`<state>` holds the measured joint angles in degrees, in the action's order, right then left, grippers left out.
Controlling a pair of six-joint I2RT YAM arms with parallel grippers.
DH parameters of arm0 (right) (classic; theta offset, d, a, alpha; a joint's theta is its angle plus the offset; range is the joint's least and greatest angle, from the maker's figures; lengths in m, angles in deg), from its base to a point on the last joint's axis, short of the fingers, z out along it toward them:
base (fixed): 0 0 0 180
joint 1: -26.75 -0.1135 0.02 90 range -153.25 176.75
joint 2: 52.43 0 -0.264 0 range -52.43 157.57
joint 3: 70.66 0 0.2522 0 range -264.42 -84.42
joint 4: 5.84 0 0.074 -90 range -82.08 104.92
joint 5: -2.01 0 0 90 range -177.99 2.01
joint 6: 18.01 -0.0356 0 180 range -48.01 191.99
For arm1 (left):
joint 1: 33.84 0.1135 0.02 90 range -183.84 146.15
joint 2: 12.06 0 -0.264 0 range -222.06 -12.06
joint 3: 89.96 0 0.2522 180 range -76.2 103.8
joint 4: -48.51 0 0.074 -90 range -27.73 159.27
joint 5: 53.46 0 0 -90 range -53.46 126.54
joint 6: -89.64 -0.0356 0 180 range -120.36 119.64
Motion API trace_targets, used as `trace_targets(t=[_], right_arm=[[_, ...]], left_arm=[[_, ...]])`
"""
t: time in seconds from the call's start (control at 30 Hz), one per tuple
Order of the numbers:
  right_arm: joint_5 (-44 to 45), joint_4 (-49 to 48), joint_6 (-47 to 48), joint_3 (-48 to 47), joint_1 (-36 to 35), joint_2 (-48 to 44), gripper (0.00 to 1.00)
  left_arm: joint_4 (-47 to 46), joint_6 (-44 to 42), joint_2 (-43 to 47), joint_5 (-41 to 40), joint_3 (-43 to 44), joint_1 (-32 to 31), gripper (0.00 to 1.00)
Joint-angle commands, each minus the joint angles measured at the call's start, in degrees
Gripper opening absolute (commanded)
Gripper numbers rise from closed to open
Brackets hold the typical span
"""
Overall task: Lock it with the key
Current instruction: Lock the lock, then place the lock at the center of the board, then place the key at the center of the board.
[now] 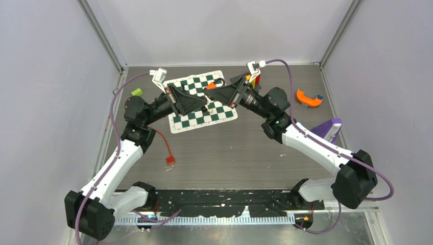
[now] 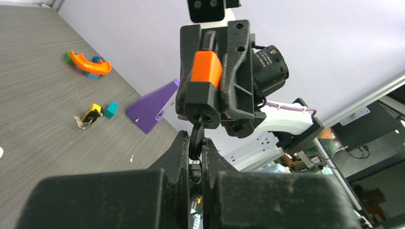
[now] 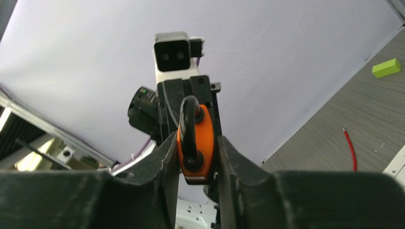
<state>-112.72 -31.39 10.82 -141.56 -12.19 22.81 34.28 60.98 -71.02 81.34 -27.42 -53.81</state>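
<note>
My right gripper (image 3: 196, 157) is shut on the orange padlock (image 3: 196, 143), whose black shackle points toward the right wrist camera. My left gripper (image 2: 196, 152) is shut on the black key (image 2: 196, 138). The key's tip sits in the keyhole at the bottom of the padlock (image 2: 205, 71). In the top view both grippers meet above the checkered mat (image 1: 194, 120): the left gripper (image 1: 204, 108) faces the right gripper (image 1: 210, 94), with the padlock (image 1: 211, 100) between them.
On the table lie a green block (image 1: 136, 92), a red cable (image 1: 166, 148), an orange curved piece (image 1: 308, 98), a purple wedge (image 1: 327, 128) and a second key set with a yellow tag (image 2: 88, 117).
</note>
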Motion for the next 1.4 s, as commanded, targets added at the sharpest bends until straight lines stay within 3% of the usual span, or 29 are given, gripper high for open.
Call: trace_targets(t=[0.0, 0.07, 0.13, 0.33, 0.53, 0.67, 0.77, 0.93, 1.0, 1.1, 1.27, 1.37], right_arm=[[0.5, -0.9, -0.3, -2.4, -0.2, -0.4, 0.24], [0.8, -0.7, -0.4, -2.2, -0.3, -0.5, 0.08], [2.1, 0.3, 0.0, -1.7, 0.7, -1.4, 0.06], [0.3, -3.8, -4.2, 1.0, 8.7, -3.0, 0.05], [-1.1, -7.0, -2.1, 2.1, 10.2, -3.5, 0.05], [0.0, -4.0, -0.5, 3.9, 11.4, -4.3, 0.05], [0.8, 3.6, 0.8, 4.9, 14.6, -4.8, 0.05], [8.2, 27.8, 12.2, 2.2, 18.1, -3.1, 0.05], [12.3, 32.6, 15.5, 2.3, 19.4, -1.4, 0.05], [14.9, 35.5, 17.6, 3.2, 22.4, 1.2, 0.1], [15.5, 38.7, 19.6, 2.6, 26.9, 8.1, 0.15], [16.4, 40.3, 20.3, 0.4, 27.4, 13.8, 0.15]], left_arm=[[-1.1, -1.0, 1.5, -0.2, 2.2, 0.0, 0.0], [0.5, -1.8, 1.6, -0.4, 2.3, 0.0, 0.0], [3.8, -2.7, 1.6, -0.3, 2.7, 0.0, 0.0], [7.3, -2.5, 2.8, -1.3, -1.6, 0.3, 0.0], [7.5, -0.9, 3.8, -2.8, -2.9, 0.7, 0.0], [11.1, -2.7, 2.4, -3.2, -1.7, 0.7, 0.0], [16.8, -7.7, 0.4, -5.7, -1.3, 0.7, 0.0], [27.6, -19.4, -9.1, -17.2, 3.8, -4.3, 0.0], [27.9, -21.2, -14.6, -19.6, 6.9, -7.7, 0.0], [27.8, -23.5, -24.2, -20.6, 12.9, -11.6, 0.0], [30.1, -22.8, -40.1, -15.5, 25.2, -13.3, 0.0], [32.9, -22.7, -47.3, -19.9, 30.2, -14.6, 0.0]])
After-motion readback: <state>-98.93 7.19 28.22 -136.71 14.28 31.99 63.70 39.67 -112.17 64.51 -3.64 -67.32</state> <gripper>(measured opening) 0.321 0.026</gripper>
